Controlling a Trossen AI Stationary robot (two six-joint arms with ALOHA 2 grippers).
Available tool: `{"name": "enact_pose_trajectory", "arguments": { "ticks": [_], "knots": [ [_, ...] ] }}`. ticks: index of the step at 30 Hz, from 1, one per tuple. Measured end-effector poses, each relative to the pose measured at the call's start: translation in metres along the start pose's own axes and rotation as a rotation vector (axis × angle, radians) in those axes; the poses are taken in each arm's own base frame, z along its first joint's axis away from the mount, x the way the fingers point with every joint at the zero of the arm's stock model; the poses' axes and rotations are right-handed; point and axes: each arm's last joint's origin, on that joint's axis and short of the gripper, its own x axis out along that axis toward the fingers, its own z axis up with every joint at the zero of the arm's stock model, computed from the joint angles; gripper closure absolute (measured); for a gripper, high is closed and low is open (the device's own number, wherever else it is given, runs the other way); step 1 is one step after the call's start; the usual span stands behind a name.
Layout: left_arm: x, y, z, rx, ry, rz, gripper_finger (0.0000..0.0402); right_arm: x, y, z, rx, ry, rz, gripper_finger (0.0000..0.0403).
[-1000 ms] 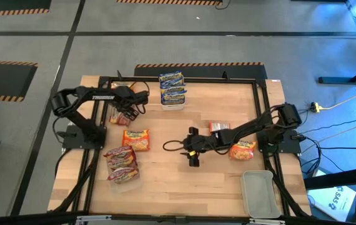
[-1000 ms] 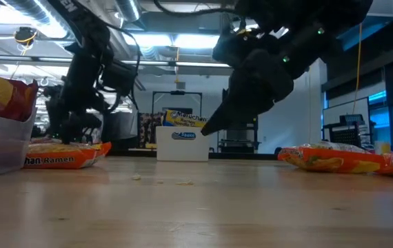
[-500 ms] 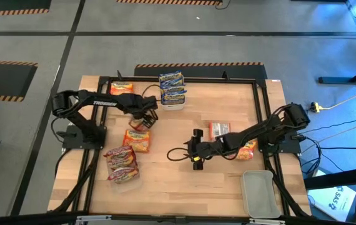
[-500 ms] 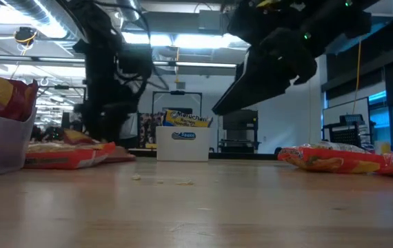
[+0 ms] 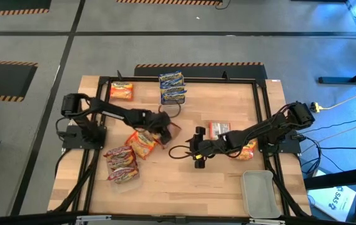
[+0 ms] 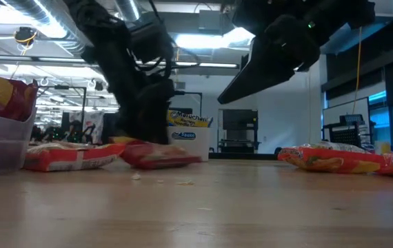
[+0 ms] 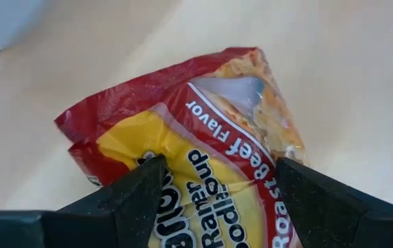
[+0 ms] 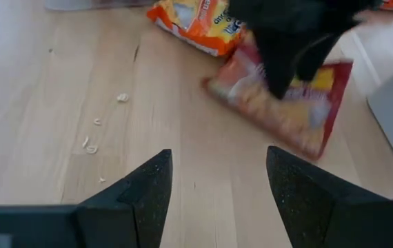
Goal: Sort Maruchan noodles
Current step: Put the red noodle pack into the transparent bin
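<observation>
My left gripper [image 5: 163,124] reaches to the table's middle, holding a red Roast Beef noodle packet [image 7: 203,138], which also shows low on the table [image 6: 159,156]. An orange packet [image 5: 140,144] lies flat beside it. Red packets [image 5: 121,164] fill a clear tub near the left arm. Blue packets [image 5: 172,86] stand in a white tub at the far edge. Another orange packet [image 5: 122,92] lies far left. A red packet [image 5: 218,129] and an orange one [image 5: 247,149] lie by the right arm. My right gripper [image 5: 197,152] hovers open above bare wood, right of the held packet. My left gripper pinches the red packet between its two fingers [image 7: 133,194], across the packet's near part [image 7: 210,180]. The fingers come from above, slanting toward the table's right. The packet stretches away from the fingers, and its underside lies on the table [image 6: 162,162].
An empty clear tub [image 5: 257,194] sits at the near right corner. Small crumbs [image 8: 92,141] lie on the wood below my right gripper. A black frame [image 5: 262,100] runs around the tabletop. Bare wood stretches along the near middle.
My left gripper has carried the red packet from the far left side toward the table's middle and down, until the packet lies on the wood beside the orange packet. My right gripper has risen a little above the table.
</observation>
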Motion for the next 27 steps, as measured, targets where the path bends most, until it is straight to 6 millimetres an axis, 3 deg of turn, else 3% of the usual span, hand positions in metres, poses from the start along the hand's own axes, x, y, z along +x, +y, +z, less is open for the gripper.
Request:
{"name": "enact_pose_trajectory", "arguments": {
  "ticks": [8,11,15,18,21,27],
  "knots": [
    [0.017,-0.052,-0.011,0.04,-0.16,-0.246,0.0127,0.0,0.0,-0.005,0.06,0.044,-0.014,0.0185],
    [0.008,-0.065,-0.008,0.085,-0.206,-0.296,0.0127,0.001,0.0,-0.009,0.067,0.082,-0.011,0.0185],
    [-0.018,-0.071,0.003,0.126,-0.251,-0.329,0.0127,0.002,0.005,-0.01,0.053,0.073,-0.003,0.0185],
    [-0.041,-0.065,0.006,0.133,-0.245,-0.317,0.0127,0.004,0.015,-0.01,0.028,0.022,-0.022,0.0185],
    [-0.054,-0.049,0.009,0.112,-0.221,-0.233,0.0127,0.01,0.023,-0.023,0.012,-0.029,-0.04,0.0185],
    [-0.049,-0.031,0.011,0.02,-0.239,-0.027,0.0127,0.026,0.026,-0.051,0.059,-0.14,-0.053,0.0185]
  ]
}}
